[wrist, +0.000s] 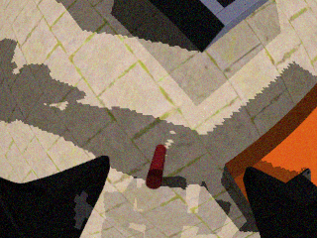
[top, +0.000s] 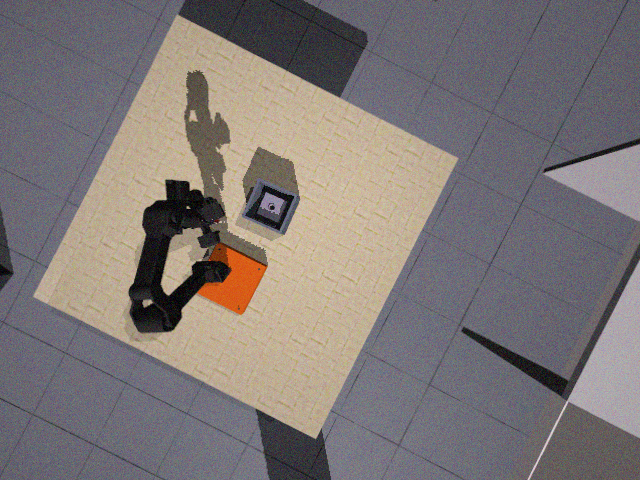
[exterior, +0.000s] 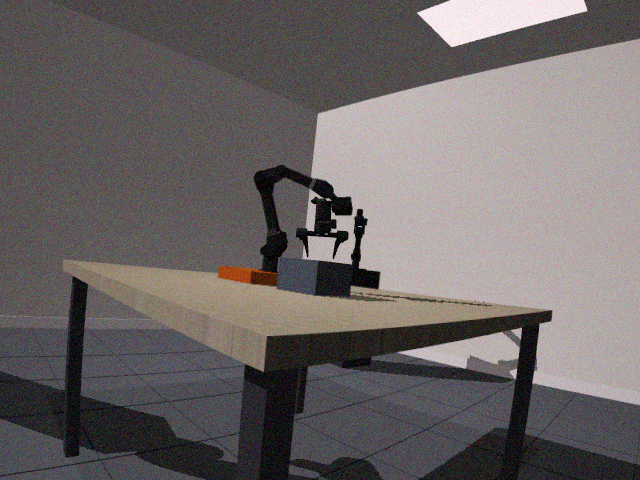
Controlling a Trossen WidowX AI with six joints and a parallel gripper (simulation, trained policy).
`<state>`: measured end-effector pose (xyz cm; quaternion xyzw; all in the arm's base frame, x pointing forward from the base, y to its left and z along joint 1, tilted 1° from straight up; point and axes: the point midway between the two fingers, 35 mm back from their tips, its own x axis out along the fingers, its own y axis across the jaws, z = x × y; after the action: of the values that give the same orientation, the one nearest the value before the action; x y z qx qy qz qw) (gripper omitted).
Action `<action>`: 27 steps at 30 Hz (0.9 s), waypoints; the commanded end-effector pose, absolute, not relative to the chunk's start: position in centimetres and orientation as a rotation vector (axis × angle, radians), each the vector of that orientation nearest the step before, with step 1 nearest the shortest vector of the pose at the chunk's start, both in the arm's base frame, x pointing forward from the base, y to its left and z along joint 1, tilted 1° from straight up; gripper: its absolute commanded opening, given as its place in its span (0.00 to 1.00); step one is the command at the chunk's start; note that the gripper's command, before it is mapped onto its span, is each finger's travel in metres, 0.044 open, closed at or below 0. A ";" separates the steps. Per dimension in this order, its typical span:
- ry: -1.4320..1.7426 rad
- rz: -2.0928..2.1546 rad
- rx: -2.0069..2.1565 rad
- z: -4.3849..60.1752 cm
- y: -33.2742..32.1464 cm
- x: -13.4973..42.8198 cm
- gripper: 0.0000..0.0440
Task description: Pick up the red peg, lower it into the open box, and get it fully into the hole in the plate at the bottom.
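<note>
Peg (top: 217,221) (wrist: 158,166): on the table (top: 351,232) (exterior: 206,310) (wrist: 114,74), low centre of the wrist view, outside the box (top: 291,214) (exterior: 297,276) (wrist: 240,24).
Pincer (top: 212,226) (exterior: 321,256) (wrist: 179,171): wide open, gripping nothing, above the table.
Box: upper right in the wrist view.
Orange block (top: 240,284) (exterior: 235,274) (wrist: 297,141): right edge there.

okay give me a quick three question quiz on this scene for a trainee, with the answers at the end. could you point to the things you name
1. True or false: the gripper (top: 212,223) (exterior: 321,256) (wrist: 179,171) is holding the red peg (wrist: 157,166).
2. Multiple choice: what colour is the flat block (top: 242,289) (exterior: 235,274) (wrist: 297,144) that the arm stands by? A) green, B) orange, C) yellow.
3. Fill in the blank: the plate (top: 268,200) at the bottom of the open box (top: 289,221) (exterior: 297,277) (wrist: 238,22) has a single round ____ in it.

Key: 1. False. 2. B. 3. hole.
</note>
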<state>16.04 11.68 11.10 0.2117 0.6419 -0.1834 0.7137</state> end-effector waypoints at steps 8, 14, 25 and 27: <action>1.415 -0.544 0.644 6.5 13.1 15.6 1.00; 1.395 -0.566 0.731 3.9 13.7 15.7 1.00; 1.414 -0.632 0.834 1.6 14.0 15.1 0.61; 1.427 -0.633 0.843 1.6 14.0 15.0 0.49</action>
<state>15.17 13.98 1.79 0.3627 0.6191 -0.2725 0.6410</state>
